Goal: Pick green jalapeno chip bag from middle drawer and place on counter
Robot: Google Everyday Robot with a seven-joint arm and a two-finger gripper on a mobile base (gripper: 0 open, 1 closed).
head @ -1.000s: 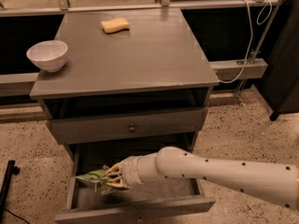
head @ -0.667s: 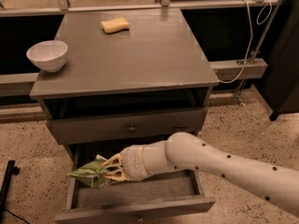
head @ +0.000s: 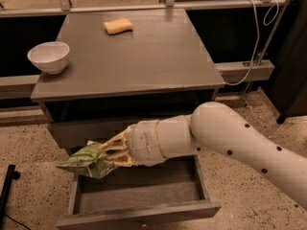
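Gripper (head: 106, 156) in front of the cabinet, at the end of a thick white arm (head: 230, 143) reaching in from the right. Its pale fingers (head: 111, 143) were clamped on the right end of the green chip bag (head: 82, 161). The bag stuck out to the left, crumpled and tilted, shiny green with lighter print. It hung in the air over the left side of the open drawer (head: 144, 195), looking clear of the drawer's floor and about level with the counter (head: 144, 56). The drawer stood pulled out towards me, grey wood, low walls, bare floor showing. Above it, behind the wrist, a shut grey drawer front (head: 79, 131) showed in part. On the counter: a white bowl (head: 48, 56) near the left edge, a yellow sponge (head: 118, 26) towards the back, the two well apart. Speckled stone floor (head: 29, 143) around the cabinet. A white cable (head: 254, 47) drooped from the rail at the right, behind the cabinet
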